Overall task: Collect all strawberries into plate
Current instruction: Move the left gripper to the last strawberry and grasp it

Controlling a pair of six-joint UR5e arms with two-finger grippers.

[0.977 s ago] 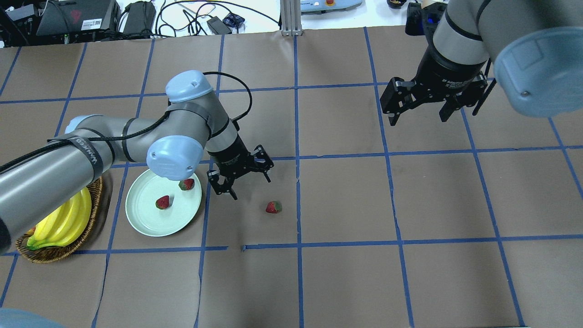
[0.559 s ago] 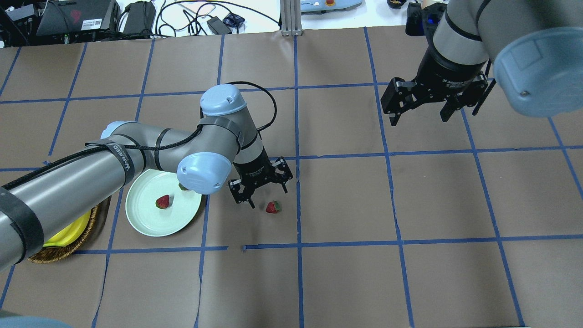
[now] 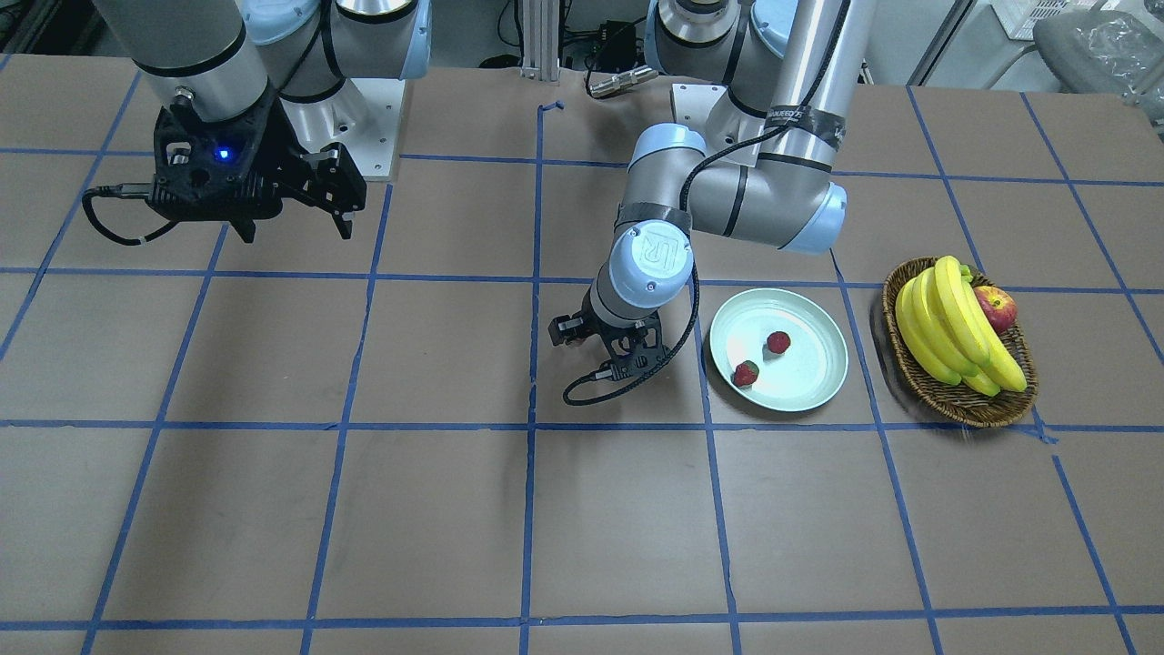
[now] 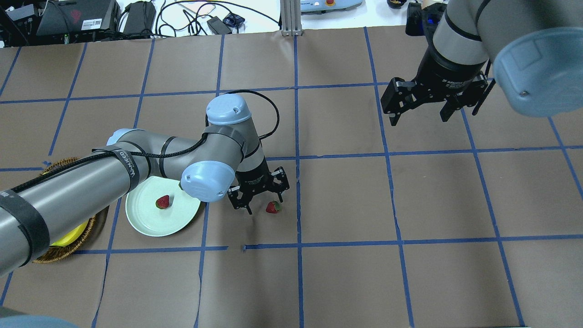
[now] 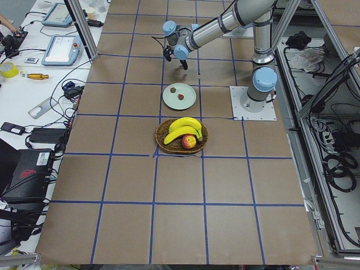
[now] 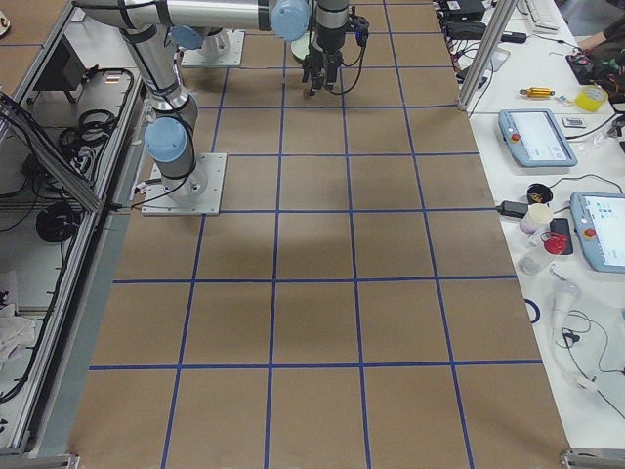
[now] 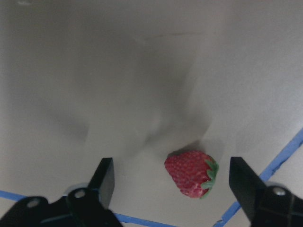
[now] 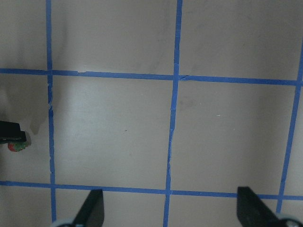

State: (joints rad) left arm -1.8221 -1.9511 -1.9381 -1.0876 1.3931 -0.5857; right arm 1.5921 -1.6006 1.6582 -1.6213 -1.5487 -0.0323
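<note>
Two strawberries (image 3: 777,342) sit in the plate (image 3: 814,368); third strawberry (image 7: 191,173) lies on the desk (image 4: 346,200) at its 3 o'clock (overhead view) between the wide-open, empty left fingers (image 7: 105,182), right fingers (image 4: 391,114) likewise open and empty, so one transfer remains.

Overhead looking down forward, front view opposite, both showing plate (image 4: 150,223)

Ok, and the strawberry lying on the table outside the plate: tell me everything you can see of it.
The strawberry is small and bright red, with seed-dimpled skin and a green leafy cap at one end. It looks whole. It lies on its side on the brown paper, near a blue tape line, well apart from the plate. The left pincer is open around it, one finger on each side, and in the wrist view the berry touches neither.
</note>
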